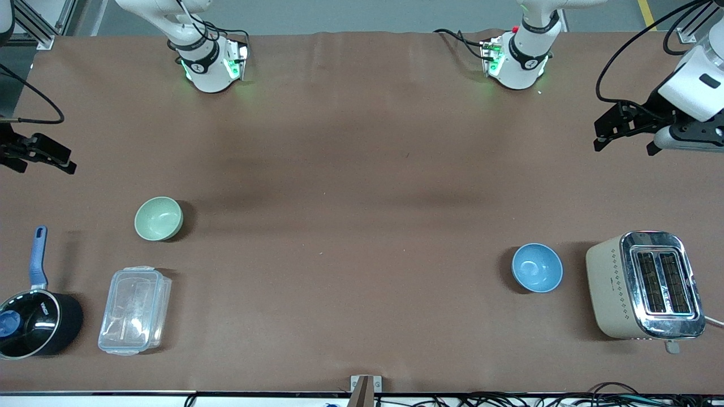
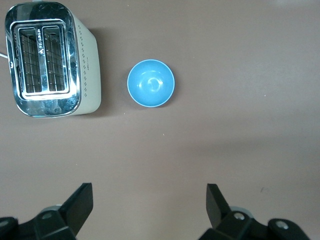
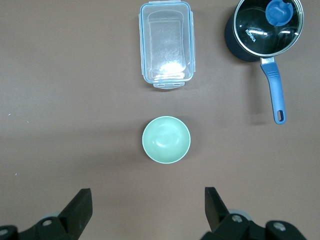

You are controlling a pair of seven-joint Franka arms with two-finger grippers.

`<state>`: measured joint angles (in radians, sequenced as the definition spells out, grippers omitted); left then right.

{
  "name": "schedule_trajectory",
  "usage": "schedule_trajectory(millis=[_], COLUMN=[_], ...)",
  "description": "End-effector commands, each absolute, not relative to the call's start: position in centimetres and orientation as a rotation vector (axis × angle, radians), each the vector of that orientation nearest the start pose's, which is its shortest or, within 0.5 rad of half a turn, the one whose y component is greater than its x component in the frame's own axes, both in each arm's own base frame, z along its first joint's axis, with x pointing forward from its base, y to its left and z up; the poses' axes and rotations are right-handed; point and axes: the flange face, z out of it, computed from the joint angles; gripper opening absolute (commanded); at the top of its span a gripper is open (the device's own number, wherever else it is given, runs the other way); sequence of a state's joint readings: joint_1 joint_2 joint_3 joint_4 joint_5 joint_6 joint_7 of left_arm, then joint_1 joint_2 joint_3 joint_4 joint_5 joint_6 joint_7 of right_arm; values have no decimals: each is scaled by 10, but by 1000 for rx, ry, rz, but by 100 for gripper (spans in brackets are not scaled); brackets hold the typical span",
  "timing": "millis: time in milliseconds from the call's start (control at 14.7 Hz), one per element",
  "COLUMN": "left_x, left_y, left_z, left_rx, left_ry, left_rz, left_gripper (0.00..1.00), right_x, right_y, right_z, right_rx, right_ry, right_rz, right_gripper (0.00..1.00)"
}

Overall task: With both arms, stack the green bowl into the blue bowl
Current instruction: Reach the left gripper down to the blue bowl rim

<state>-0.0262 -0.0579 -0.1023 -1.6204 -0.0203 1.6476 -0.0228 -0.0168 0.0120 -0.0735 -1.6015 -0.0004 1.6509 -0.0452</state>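
Observation:
The pale green bowl [image 1: 158, 218] stands upright and empty on the brown table toward the right arm's end. It also shows in the right wrist view [image 3: 166, 139]. The sky-blue bowl [image 1: 537, 267] stands upright and empty toward the left arm's end, beside the toaster, and shows in the left wrist view [image 2: 150, 83]. My right gripper [image 1: 45, 166] hangs open and empty high over the table's edge at its own end [image 3: 148, 200]. My left gripper [image 1: 625, 146] hangs open and empty high over its end [image 2: 149, 200]. The bowls stand far apart.
A cream and chrome toaster [image 1: 645, 285] stands beside the blue bowl at the left arm's end. A clear plastic container [image 1: 134, 310] and a black saucepan [image 1: 34, 322] with a blue handle lie nearer the front camera than the green bowl.

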Motion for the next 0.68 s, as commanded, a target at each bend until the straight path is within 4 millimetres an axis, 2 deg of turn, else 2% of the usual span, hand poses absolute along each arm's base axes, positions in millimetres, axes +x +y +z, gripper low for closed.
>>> schedule_trajectory(millis=[0,136,273,477,614], left_x=[539,544,555,587,608], left_y=[-71,-58,-56,-54,-51], left_z=[648,648,628,575,525], left_rx=[-3158,-3157,-3161,-3166,-3146], left_ry=[162,130,137,108,105], left_rz=[-150,-153,-105,-37,-3], left_gripper=[100,100,100,100,100], right_x=[559,558,558,559,558], right_y=[-53,-52,-53,-54,-54], right_z=[615,614,614,613,614], right_rx=[-3149,-3149,-3149,-3149,-3149], right_ry=[77,74,77,79,79], right_rz=[-76,-74,-74,-69,-64], right_gripper=[99,99,99,99,99])
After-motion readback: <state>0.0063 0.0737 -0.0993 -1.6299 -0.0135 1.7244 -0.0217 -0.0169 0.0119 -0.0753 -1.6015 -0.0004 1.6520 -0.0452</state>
